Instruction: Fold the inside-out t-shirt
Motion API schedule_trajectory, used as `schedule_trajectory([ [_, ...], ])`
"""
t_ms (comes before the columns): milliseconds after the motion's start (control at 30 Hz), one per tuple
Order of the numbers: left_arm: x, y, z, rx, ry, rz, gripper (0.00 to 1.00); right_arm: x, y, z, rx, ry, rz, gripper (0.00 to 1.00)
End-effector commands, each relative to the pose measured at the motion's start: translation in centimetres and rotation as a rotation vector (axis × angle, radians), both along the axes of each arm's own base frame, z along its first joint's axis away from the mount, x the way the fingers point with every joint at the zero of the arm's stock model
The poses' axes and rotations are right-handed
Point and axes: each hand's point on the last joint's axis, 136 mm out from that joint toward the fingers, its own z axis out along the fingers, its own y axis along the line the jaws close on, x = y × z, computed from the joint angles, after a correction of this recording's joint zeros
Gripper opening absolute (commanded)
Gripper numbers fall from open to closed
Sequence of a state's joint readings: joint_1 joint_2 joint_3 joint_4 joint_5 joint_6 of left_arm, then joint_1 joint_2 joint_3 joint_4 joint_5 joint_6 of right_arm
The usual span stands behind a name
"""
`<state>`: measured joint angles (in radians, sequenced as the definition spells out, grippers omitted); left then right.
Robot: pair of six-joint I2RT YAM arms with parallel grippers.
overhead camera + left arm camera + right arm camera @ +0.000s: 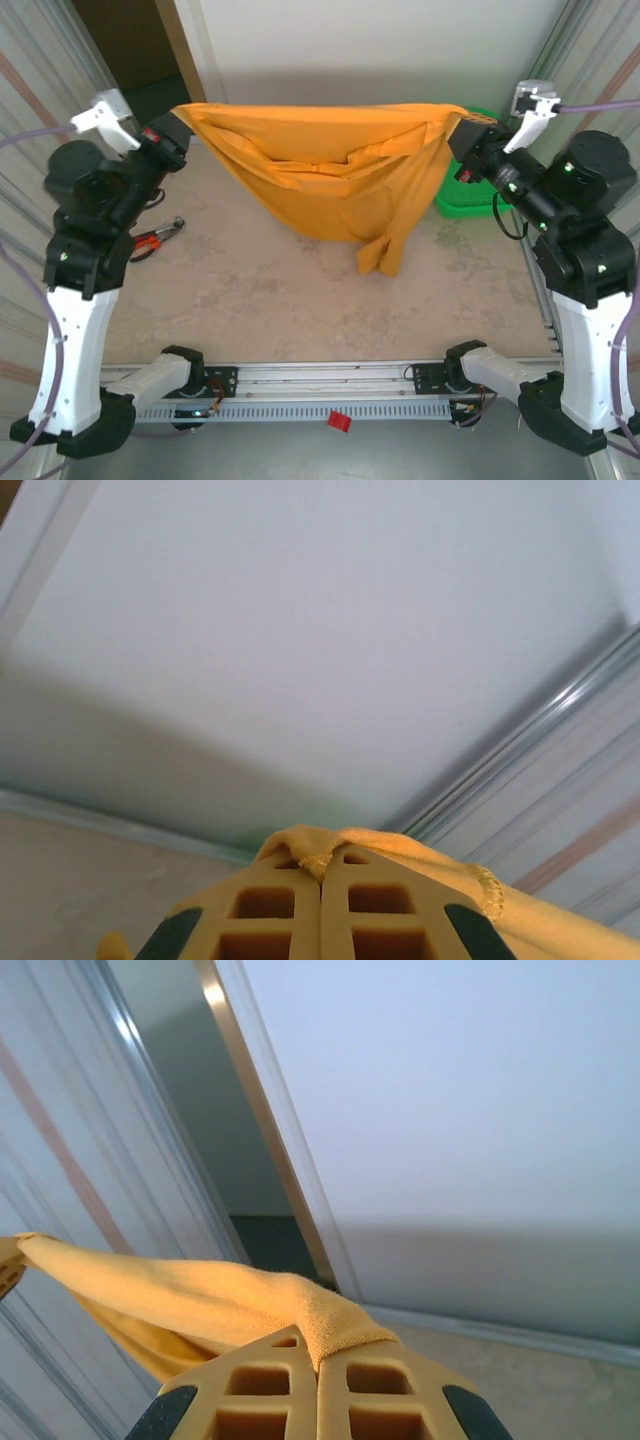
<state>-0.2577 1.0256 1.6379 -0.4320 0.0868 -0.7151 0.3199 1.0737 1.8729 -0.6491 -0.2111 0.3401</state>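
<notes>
The inside-out t-shirt [330, 170], mustard orange-yellow, hangs in the air stretched between my two grippers at the back of the table, sagging in the middle with one end dangling above the table. My left gripper [183, 125] is shut on its left corner; in the left wrist view the cloth [400, 845] is pinched between the tan fingers [262, 905]. My right gripper [462, 128] is shut on the right corner, and the right wrist view shows fabric [200, 1295] running left out of the closed fingers [380, 1385].
A green plastic basket [470, 195] stands at the back right behind the shirt. Red-handled pliers [158, 238] lie on the table at the left. White wall [380, 50] runs along the back, corrugated panels on both sides.
</notes>
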Motion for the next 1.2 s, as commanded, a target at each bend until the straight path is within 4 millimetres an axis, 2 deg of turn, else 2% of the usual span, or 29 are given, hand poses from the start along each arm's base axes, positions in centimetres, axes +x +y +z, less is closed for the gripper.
schedule_trajectory([
  [0, 0.3, 0.9, 1.6, -0.050, -0.027, 0.045, 0.00, 2.5, 0.3, 0.2, 0.018, 0.020, -0.015, 0.00],
  [67, 2.3, 1.2, 0.2, -0.027, 0.029, 0.095, 0.00, 5.8, 0.8, -1.6, 0.008, 0.085, -0.009, 0.00],
  [133, 5.3, 1.5, -1.3, -0.001, 0.081, 0.128, 0.00, 10.0, 1.4, -3.9, 0.011, 0.161, 0.001, 0.00],
  [267, 13.3, 2.2, -4.4, -0.005, 0.169, 0.147, 0.00, 18.8, 1.6, -7.9, 0.074, 0.302, 0.038, 0.00],
  [333, 17.3, 2.1, -4.8, -0.005, 0.174, 0.135, 0.00, 22.3, 1.7, -8.4, 0.096, 0.336, 0.063, 0.00],
  [367, 18.9, 2.0, -4.3, 0.000, 0.162, 0.124, 0.00, 24.2, 1.6, -8.7, 0.097, 0.351, 0.068, 0.00],
  [433, 21.9, 1.3, -3.4, 0.017, 0.143, 0.091, 0.00, 26.5, 1.4, -7.6, 0.111, 0.332, 0.084, 0.00],
  [500, 23.6, 0.6, -1.6, 0.017, 0.095, 0.060, 0.00, 27.6, 0.8, -5.2, 0.177, 0.267, 0.103, 0.00],
  [567, 23.7, 0.3, 1.3, -0.009, 0.030, 0.045, 0.00, 27.9, -0.5, -2.9, 0.270, 0.213, 0.130, 0.00],
  [700, 21.2, 0.9, 5.9, -0.001, -0.095, 0.066, 0.00, 25.6, -2.0, 1.6, 0.311, 0.095, 0.144, 0.00],
  [767, 19.4, 1.7, 6.8, 0.024, -0.118, 0.104, 0.00, 24.0, -2.5, 3.3, 0.305, 0.051, 0.148, 0.00],
  [833, 17.7, 2.3, 6.7, 0.045, -0.136, 0.137, 0.00, 22.8, -2.6, 4.1, 0.297, 0.039, 0.162, 0.00],
  [900, 16.2, 3.2, 4.9, 0.055, -0.111, 0.176, 0.00, 22.0, -2.1, 3.4, 0.277, 0.070, 0.184, 0.00],
  [933, 15.6, 3.7, 3.2, 0.067, -0.070, 0.200, 0.00, 21.9, -1.6, 2.2, 0.261, 0.109, 0.194, 0.00],
  [1000, 14.4, 4.5, -1.5, 0.082, 0.034, 0.240, 0.00, 21.6, -0.4, -1.5, 0.219, 0.201, 0.200, 0.00],
  [1100, 12.4, 5.6, -11.4, 0.061, 0.225, 0.285, 0.00, 20.3, 1.8, -10.1, 0.166, 0.358, 0.184, 0.00],
  [1167, 10.5, 5.9, -19.2, 0.043, 0.383, 0.297, 0.00, 18.3, 3.3, -18.2, 0.153, 0.505, 0.189, 0.00],
])
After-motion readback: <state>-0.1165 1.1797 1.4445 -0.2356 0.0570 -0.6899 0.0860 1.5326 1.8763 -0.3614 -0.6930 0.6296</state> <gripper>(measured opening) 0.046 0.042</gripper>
